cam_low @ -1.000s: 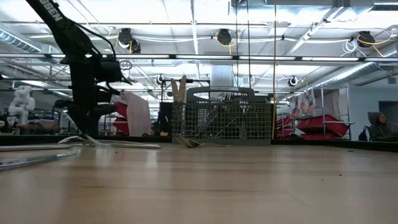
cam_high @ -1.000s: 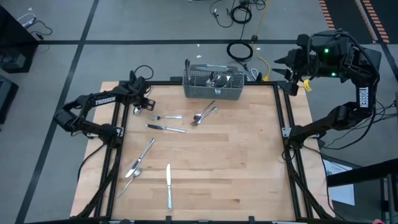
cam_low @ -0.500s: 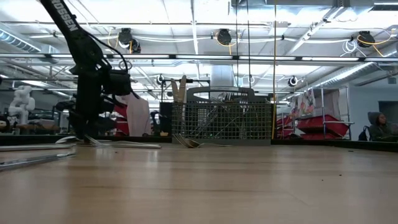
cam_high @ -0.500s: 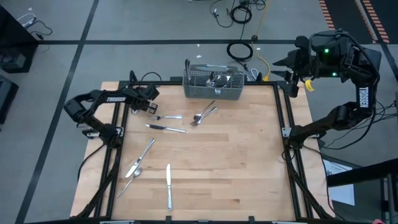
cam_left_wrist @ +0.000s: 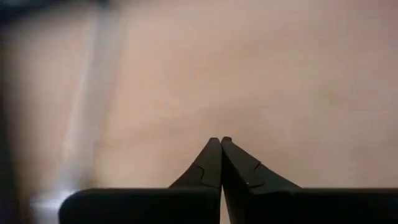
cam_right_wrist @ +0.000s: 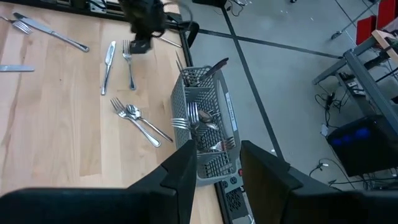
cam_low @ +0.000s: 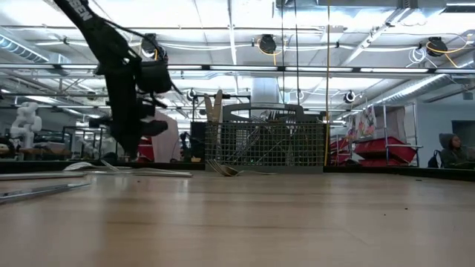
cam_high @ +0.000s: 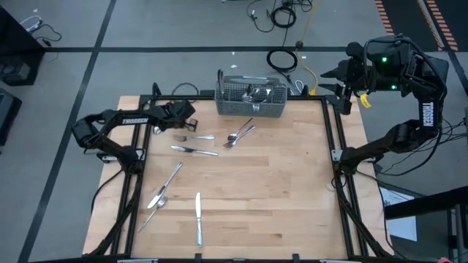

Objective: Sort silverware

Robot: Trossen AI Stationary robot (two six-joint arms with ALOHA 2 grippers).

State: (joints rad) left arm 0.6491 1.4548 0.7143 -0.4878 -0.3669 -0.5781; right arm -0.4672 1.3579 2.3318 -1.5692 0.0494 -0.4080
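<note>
The left gripper [cam_high: 187, 112] had snapped shut on nothing and moved low over the far-left table [cam_high: 278, 212], so that pick apparently failed. The silverware [cam_high: 194, 150] remained scattered, some already in the basket [cam_high: 250, 107]. The right gripper [cam_right_wrist: 214, 163] waited half-open beyond.

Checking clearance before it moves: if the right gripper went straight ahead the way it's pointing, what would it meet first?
Probably the wire-mesh basket: the right gripper has it framed between its fingers, though depth is hard to judge.

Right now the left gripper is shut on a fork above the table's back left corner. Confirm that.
Not quite. The left gripper is shut, but on nothing: the left wrist view shows its fingertips pressed together with no silverware between them. It does hover over the table's back left corner.
</note>
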